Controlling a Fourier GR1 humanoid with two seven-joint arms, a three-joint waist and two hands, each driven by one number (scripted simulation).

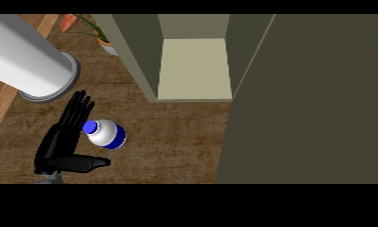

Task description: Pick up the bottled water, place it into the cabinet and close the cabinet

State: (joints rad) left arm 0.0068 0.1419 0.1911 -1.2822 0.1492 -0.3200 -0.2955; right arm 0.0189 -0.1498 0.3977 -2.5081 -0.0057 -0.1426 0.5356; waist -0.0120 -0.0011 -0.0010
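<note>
The bottled water (108,134), white with a blue cap and a blue band, stands on the wooden counter (170,136) at the lower left. My left hand (60,141) is just to its left, fingers straight and pointing away from me, thumb stretched out to the right below the bottle. The hand is open and I cannot tell whether it touches the bottle. The cabinet (195,68) is open behind the bottle, showing a pale shelf. Its door (303,101) hangs open and fills the right side of the view. My right hand is out of sight.
A thick grey cylinder (33,61) with a rimmed end slants in from the upper left, just above my left hand's fingers. A potted plant (105,41) and an orange object (69,21) sit at the back left beside the cabinet's wall.
</note>
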